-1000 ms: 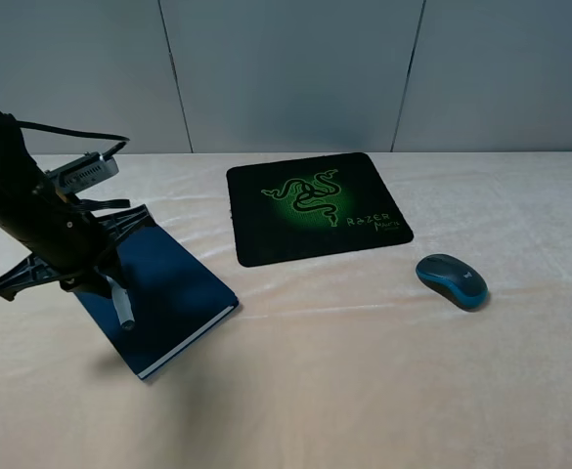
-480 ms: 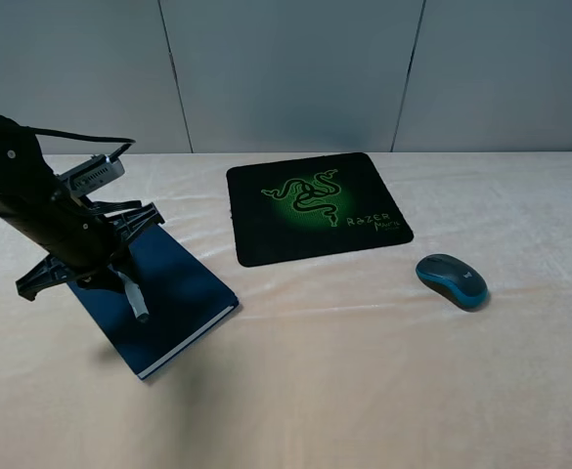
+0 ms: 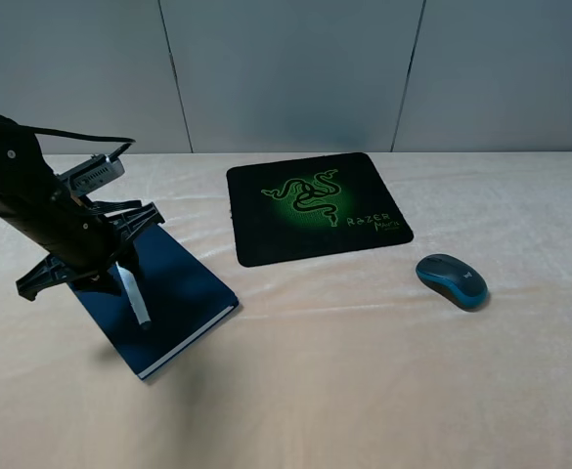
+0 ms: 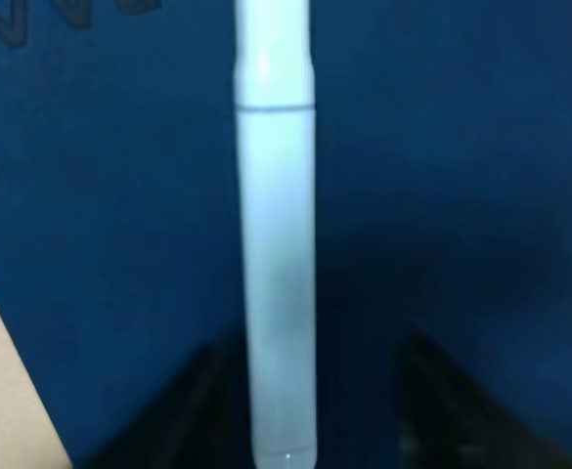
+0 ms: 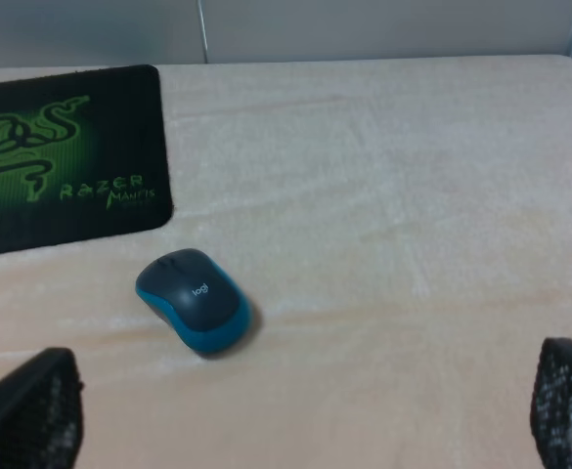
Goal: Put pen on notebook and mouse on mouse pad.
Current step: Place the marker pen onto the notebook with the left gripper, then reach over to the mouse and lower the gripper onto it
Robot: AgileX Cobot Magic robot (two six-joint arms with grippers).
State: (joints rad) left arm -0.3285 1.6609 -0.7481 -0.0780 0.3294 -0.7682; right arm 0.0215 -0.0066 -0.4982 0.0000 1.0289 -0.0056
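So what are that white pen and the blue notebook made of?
The pen: probably smooth plastic, given its soft sheen and moulded seam ring. The notebook: a matte cover, maybe faux leather or cloth, over paper, judging by the white page edge.

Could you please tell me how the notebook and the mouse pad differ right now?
The notebook is navy blue; the mouse pad is black with a green logo. The notebook has the pen on its cover, beneath the left gripper; the mouse pad is bare, with the mouse off it to one side. Both are rectangular and lie flat on the table.
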